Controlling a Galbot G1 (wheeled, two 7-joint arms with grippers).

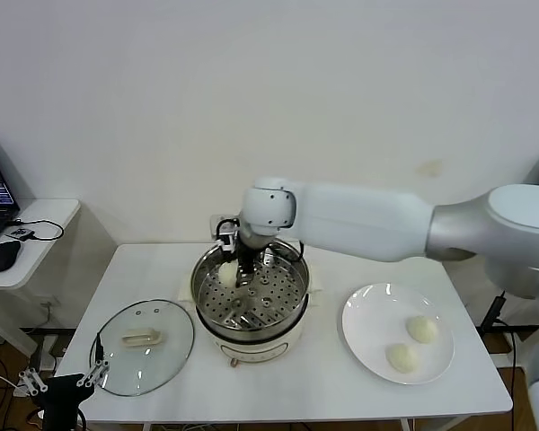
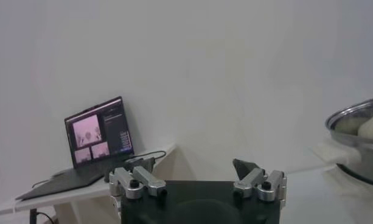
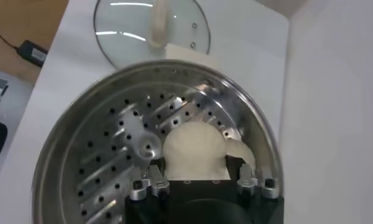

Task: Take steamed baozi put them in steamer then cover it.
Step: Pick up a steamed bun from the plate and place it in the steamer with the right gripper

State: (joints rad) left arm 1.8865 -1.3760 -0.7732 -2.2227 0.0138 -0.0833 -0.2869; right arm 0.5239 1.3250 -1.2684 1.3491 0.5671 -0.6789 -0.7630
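Note:
The steel steamer stands mid-table with its perforated tray bare to view. My right gripper reaches down inside it, shut on a cream-white baozi just above the tray. A second baozi lies on the tray close beside it, its edge showing past the held one. Two more baozi rest on the white plate at the right. The glass cover lies flat on the table left of the steamer, handle up. My left gripper hangs open off the table's front left corner.
A side table at the far left carries a laptop, a mouse and cables. My right arm stretches across above the table's back edge. The wall stands close behind the table.

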